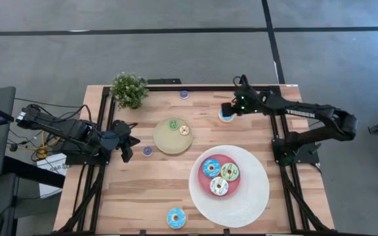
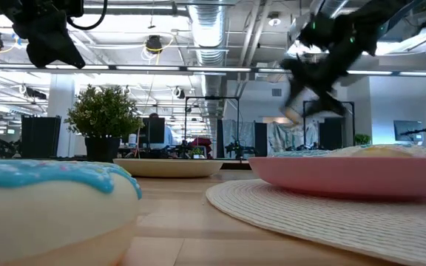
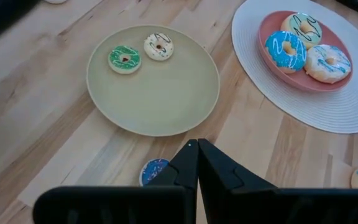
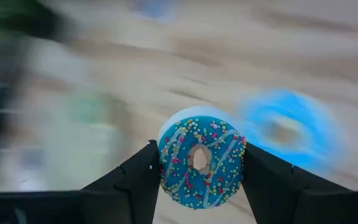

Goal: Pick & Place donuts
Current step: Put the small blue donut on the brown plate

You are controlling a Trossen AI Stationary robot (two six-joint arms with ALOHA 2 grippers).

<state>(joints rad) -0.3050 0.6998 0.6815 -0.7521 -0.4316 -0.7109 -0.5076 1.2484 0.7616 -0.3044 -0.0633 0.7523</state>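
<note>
The right end effector [image 1: 227, 113] reaches across toward twelve o'clock of the desk, fingers clamped on a blue-iced donut [image 4: 200, 163]. The left end effector [image 1: 127, 140] waits at nine o'clock, fingers pressed together.

Table [image 1: 136, 196]: pale wood planks; mat [image 1: 254, 203]: white, ribbed weave; dish [image 1: 203, 183] on it: pink; plate [image 3: 154, 99]: tan.
Dish donuts: one blue [image 3: 286, 50] with white drizzle; one cream [image 3: 304, 26] with dark squiggles; one white [image 3: 328, 62] with light blue drizzle.
Plate donuts: green [image 3: 124, 58] with white flecks; cream [image 3: 159, 46] with dark lines.
Held donut [image 4: 201, 163]: teal-blue icing, white drizzle, multicoloured sprinkles, white underside.
Front-edge donut [image 1: 176, 217]: light blue icing.
Tiny donuts: purple [image 1: 184, 94]; blue [image 1: 147, 151].
Plant [image 1: 129, 88]: green leaves.
Arms [image 1: 307, 118]: dark.
</note>
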